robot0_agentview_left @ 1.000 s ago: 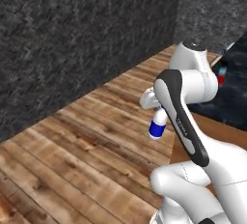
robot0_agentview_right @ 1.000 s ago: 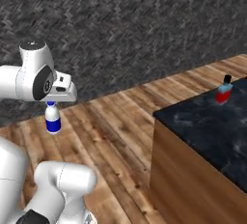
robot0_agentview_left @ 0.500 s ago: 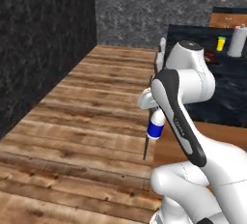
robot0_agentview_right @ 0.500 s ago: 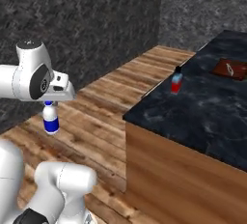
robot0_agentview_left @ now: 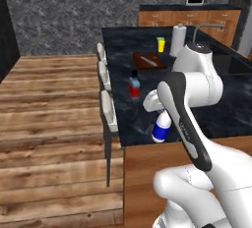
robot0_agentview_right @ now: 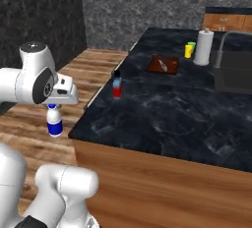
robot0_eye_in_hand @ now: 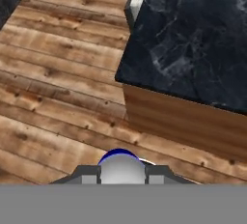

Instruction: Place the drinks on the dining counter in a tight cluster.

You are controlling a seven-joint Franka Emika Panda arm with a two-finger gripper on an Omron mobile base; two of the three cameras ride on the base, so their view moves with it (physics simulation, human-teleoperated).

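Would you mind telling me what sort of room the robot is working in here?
A home kitchen, it seems: a black marble island counter with a sink, wooden cabinets along the back wall, and a paper towel roll.

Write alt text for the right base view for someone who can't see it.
A white robot arm's gripper holds a small white-and-blue bottle over the wood floor, beside a black marble-look island counter. On the counter stand a squat blue-and-red bottle with black cap, a wooden cutting board and a paper towel roll.
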